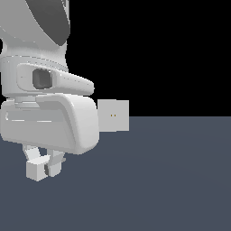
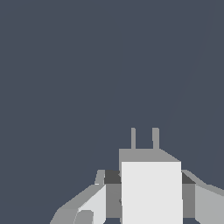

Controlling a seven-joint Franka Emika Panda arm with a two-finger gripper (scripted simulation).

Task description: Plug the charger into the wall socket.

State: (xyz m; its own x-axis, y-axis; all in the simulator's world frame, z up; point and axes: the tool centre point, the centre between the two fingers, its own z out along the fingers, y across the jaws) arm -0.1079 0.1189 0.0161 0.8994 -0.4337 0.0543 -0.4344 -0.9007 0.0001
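The charger [image 1: 34, 171] is a small off-white block held low at the exterior view's left, under the bulky white arm. My gripper [image 1: 43, 166] is shut on it, one finger on each side. In the wrist view the charger [image 2: 151, 192] sits between the grey fingers [image 2: 92, 202], and its two thin grey prongs [image 2: 133, 139] point away from the hand over bare floor. The wall socket [image 1: 113, 116] is an upright off-white square panel with two tiny yellowish holes. It stands farther back, to the exterior view's right of the arm, well apart from the charger, and is out of the wrist view.
The arm's large white link [image 1: 49, 122] fills the exterior view's left and covers the socket panel's left edge. A flat dark blue-grey floor [image 1: 171, 180] spreads below a black background.
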